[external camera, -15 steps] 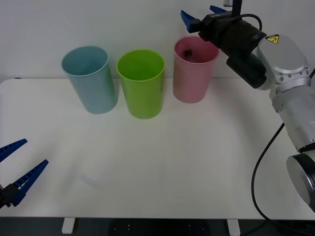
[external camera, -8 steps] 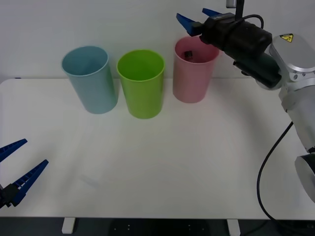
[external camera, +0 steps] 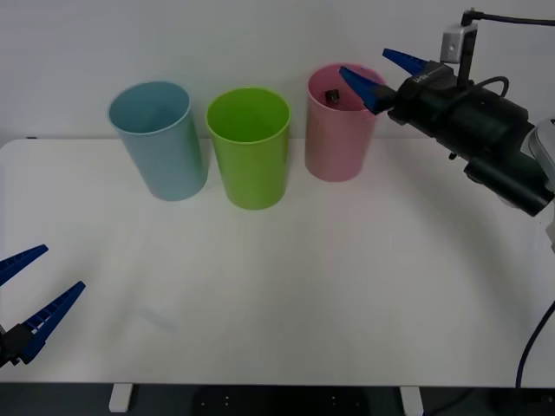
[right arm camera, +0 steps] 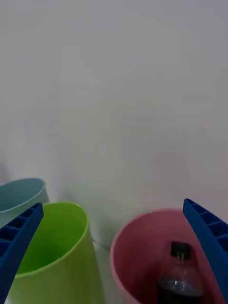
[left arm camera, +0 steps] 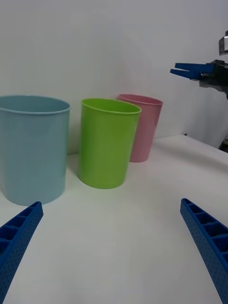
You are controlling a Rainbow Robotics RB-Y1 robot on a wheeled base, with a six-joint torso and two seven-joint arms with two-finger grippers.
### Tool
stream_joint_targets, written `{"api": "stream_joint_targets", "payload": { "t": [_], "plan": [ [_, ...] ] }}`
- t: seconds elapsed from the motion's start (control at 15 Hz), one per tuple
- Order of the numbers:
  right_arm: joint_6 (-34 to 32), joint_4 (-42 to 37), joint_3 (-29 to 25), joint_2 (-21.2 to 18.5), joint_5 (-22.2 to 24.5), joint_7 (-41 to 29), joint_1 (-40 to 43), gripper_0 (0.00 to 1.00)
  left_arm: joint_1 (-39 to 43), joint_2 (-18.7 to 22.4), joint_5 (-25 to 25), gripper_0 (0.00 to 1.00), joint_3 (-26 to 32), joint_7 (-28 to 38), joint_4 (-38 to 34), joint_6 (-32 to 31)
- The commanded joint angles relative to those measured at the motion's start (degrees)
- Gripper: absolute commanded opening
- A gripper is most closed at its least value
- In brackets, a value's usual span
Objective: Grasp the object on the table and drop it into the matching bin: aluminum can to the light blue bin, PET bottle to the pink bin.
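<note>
The PET bottle, clear with dark liquid and a black cap, stands inside the pink bin at the back of the white table. My right gripper hovers open and empty just right of the pink bin's rim, its blue fingers spread wide. Left of the pink bin stand a lime green bin and then the light blue bin. My left gripper is parked open at the table's near left edge, far from the bins.
The lime green bin stands between the light blue bin and the pink bin. A white wall rises right behind the bins. The right gripper and its black wrist hang above the table's far right.
My right gripper has pulled back to the right, from above the pink bin's mouth to beside its rim, staying open. The bottle stays in the bin. The left arm has not moved.
</note>
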Motion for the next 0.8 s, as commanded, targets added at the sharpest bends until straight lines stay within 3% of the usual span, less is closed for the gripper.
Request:
{"api": "stream_joint_targets", "payload": {
  "t": [0.07,0.47,0.8],
  "plan": [
    [-0.1,-7.7,-1.3,-2.0,-1.0,0.5,8.2,1.00,0.0,0.0,0.0,1.00,0.0,0.0,0.0,0.0],
    [-0.3,-18.0,-3.6,-6.4,-3.5,3.4,22.5,1.00,0.0,0.0,0.0,1.00,0.0,0.0,0.0,0.0],
    [-4.5,-19.0,-7.0,-6.9,-4.0,9.3,28.1,1.00,0.0,0.0,0.0,1.00,0.0,0.0,0.0,0.0]
  ]
}}
